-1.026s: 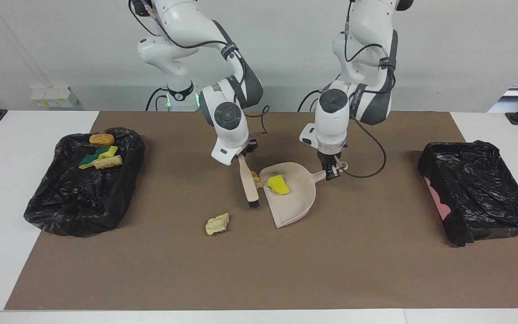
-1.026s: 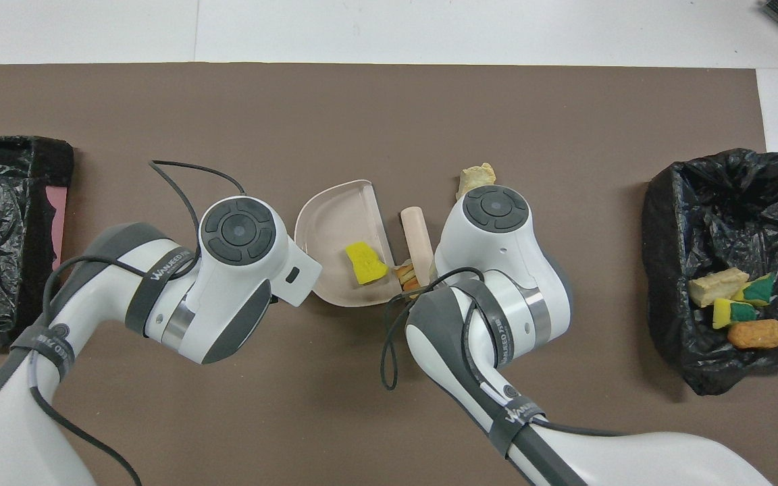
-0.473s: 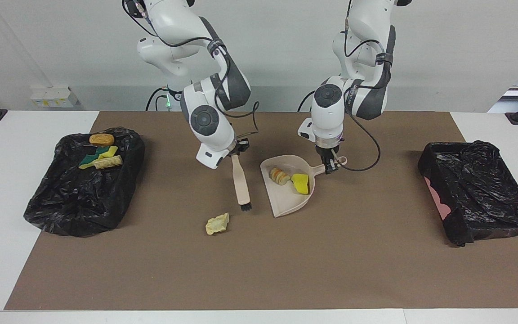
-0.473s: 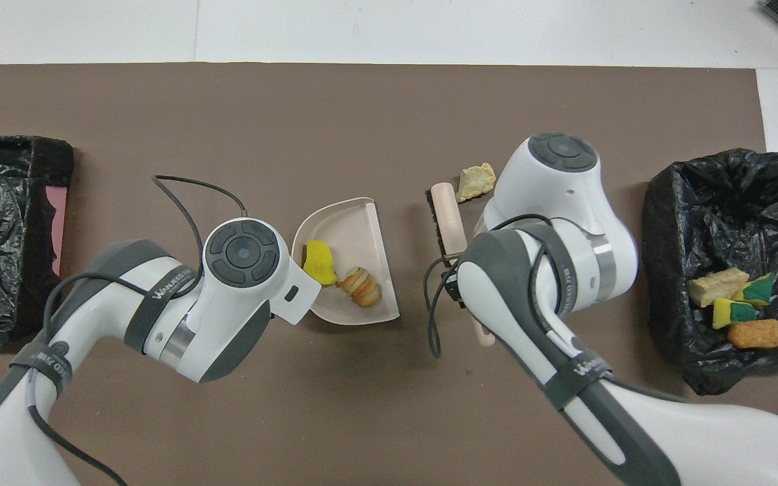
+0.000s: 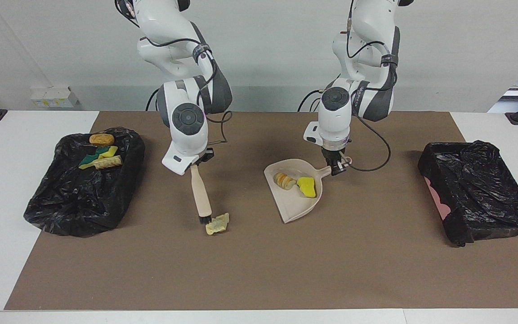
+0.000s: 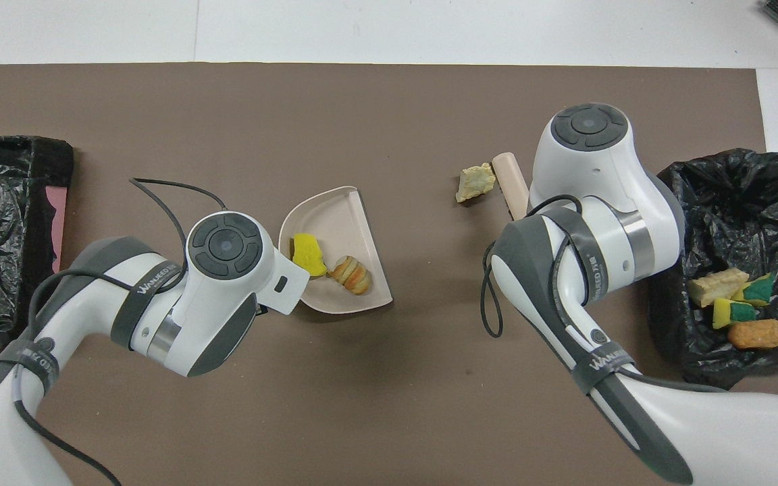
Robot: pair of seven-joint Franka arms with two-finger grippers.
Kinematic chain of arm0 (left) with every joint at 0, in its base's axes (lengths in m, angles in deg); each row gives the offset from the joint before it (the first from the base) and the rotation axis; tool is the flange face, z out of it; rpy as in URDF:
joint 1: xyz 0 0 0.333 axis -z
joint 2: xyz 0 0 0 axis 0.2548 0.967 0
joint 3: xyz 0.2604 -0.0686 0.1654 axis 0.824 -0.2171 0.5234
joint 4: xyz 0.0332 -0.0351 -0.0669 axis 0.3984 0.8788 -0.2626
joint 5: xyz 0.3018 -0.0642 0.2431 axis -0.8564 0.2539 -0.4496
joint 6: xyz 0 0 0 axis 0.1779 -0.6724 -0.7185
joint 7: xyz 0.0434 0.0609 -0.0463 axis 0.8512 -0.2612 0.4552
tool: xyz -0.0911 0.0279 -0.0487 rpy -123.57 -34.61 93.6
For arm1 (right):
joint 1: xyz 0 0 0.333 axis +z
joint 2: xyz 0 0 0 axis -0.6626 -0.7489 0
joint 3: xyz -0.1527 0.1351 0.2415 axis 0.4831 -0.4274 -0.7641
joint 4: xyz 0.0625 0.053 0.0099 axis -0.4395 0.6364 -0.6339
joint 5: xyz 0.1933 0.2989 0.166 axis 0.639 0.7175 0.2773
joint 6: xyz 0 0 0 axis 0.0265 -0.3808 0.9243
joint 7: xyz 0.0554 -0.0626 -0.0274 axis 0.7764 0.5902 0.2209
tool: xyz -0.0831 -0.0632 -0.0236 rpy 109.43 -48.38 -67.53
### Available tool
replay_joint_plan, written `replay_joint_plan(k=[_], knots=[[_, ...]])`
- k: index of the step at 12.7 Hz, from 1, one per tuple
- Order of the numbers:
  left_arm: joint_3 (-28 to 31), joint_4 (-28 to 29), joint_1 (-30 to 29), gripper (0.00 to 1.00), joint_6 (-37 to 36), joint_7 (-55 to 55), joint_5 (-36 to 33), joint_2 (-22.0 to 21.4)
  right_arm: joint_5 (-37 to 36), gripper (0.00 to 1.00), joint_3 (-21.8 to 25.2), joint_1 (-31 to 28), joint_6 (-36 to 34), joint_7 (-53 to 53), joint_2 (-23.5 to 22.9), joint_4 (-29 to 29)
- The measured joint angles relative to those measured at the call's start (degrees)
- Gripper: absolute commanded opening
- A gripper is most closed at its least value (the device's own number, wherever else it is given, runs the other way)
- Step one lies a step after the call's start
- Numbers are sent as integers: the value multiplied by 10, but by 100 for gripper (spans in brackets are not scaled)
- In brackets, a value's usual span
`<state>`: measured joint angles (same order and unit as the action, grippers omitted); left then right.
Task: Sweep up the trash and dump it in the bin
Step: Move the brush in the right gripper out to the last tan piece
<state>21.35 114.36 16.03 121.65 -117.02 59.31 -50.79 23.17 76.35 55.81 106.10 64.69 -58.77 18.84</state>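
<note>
My right gripper (image 5: 197, 163) is shut on the handle of the beige brush (image 5: 200, 194). The brush's black bristles are held up above the mat right beside a loose tan lump of trash (image 5: 217, 223), on the side toward the right arm's end. My left gripper (image 5: 336, 167) is shut on the handle of the beige dustpan (image 5: 296, 206). Inside the pan, near its handle end, lie a striped bread-like lump (image 5: 284, 180) and a yellow sponge chunk (image 5: 307, 186). Seen from overhead, both wrists hide the grippers; the dustpan (image 6: 342, 216), the brush (image 6: 509, 185) and the loose lump (image 6: 475, 182) show.
A black-lined bin (image 5: 70, 202) at the right arm's end holds several trash bits (image 5: 101, 155); from overhead the bin (image 6: 733, 175) lies partly under the right arm. A second black-lined bin (image 5: 488, 202) sits at the left arm's end. A brown mat (image 5: 259, 270) covers the table.
The bread-like lump was swept into the dustpan. My right arm then carried the brush away from the pan to the loose tan lump. The pan shifted slightly toward the left arm's end.
</note>
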Motion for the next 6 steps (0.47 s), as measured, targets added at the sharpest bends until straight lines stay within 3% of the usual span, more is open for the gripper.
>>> replay_joint_plan(k=[2,6], knots=[[0,1,0,0,8,9,0,0,-34,0,0,-6,19,17,-21,-4],[0,2,-1,0,10,14,0,0,-33,0,-3,-11,72,32,-55,-12]])
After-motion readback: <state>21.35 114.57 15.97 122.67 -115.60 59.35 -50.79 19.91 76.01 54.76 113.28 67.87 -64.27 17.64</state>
